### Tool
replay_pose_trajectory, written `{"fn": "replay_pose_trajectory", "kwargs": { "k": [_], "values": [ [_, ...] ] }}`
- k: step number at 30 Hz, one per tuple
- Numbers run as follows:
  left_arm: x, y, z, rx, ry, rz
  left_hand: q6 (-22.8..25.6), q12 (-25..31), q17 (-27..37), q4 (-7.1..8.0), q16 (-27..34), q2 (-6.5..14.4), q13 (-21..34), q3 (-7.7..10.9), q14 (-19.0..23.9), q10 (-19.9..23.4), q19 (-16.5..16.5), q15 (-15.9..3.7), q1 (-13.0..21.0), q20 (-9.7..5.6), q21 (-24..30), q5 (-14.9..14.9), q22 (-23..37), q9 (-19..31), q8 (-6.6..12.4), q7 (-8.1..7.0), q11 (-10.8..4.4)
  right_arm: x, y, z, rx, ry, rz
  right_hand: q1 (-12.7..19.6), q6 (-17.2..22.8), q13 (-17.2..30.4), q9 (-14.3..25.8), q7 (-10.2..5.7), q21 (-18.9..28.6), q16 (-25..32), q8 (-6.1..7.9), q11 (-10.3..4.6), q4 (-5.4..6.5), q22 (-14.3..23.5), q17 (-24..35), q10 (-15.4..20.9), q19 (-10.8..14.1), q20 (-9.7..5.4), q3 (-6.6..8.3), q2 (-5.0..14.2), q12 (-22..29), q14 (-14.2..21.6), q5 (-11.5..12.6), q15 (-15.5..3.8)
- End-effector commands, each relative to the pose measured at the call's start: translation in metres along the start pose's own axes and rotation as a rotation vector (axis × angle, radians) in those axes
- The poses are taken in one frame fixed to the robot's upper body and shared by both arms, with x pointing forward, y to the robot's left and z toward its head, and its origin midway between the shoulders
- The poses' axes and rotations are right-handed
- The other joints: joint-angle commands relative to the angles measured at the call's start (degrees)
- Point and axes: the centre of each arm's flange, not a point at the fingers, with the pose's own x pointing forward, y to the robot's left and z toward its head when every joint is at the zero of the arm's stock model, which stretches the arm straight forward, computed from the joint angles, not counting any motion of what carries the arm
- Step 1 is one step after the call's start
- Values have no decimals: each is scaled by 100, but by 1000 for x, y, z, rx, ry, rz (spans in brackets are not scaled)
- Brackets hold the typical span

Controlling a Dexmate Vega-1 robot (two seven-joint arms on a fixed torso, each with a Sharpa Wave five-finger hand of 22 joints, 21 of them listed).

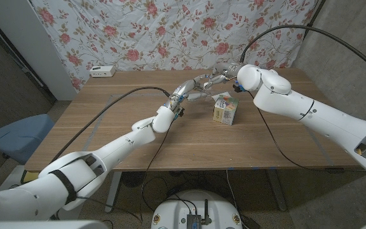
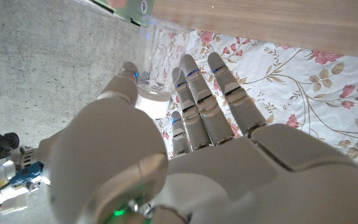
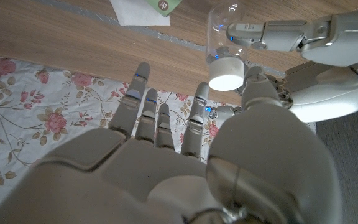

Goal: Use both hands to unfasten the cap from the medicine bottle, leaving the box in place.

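The left hand point(image 3: 303, 37) gripped the clear medicine bottle point(image 3: 219, 28) while the right hand point(image 3: 241, 106) was open at its white cap point(image 3: 225, 73) (apparently not yet off), box point(image 1: 224, 109) untouched.

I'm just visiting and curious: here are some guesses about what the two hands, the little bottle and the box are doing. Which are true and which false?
1. The left hand holds the clear bottle above the table. True.
2. The white cap is already off the bottle. False: it sits on the bottle's end.
3. The box stands on the table. True.
4. The right hand is gripping the box. False: its fingers are at the cap, away from the box.
5. The wall hanging behind the table is plain blue. False: it is a floral cloth.
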Motion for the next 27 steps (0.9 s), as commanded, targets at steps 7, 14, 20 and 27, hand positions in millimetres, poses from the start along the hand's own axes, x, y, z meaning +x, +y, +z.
{"fn": "replay_pose_trajectory", "kwargs": {
  "k": [7,14,20,27],
  "values": [
    [-3,-1,1,-2,4,1,-1,24,5,-7,4,44,31,65,6,371,2,-286,-7,-24,0,31,16,16,11,8,-335,1,4,0,-7,18,0,124,159,36,55,-34,-24,16,124,-36,-37,4,15,74,81,-12,107,32,40,78,33,-31],
    [-3,-1,2,-2,4,0,-5,22,5,-8,5,39,31,70,8,367,2,-280,-9,-21,0,30,16,16,10,11,-336,0,5,0,-4,25,-7,210,239,41,90,-81,-19,22,193,-49,-67,5,19,117,112,-42,172,55,41,120,27,-83],
    [-3,-1,3,-1,2,0,-2,22,4,-11,5,37,31,76,9,366,7,-288,-8,-25,2,30,16,16,12,3,-335,-1,6,-1,-5,26,-6,266,321,44,115,-119,-22,23,253,-64,-80,6,24,142,118,-51,216,71,41,137,21,-101],
    [-2,-2,4,-3,1,-3,-3,21,5,-6,4,39,31,80,4,364,2,-286,-15,-23,0,30,16,16,12,9,-335,-3,7,-1,-4,26,-18,334,428,47,150,-165,-20,30,335,-97,-92,6,30,186,138,-76,269,85,44,173,9,-144]
  ]
}}
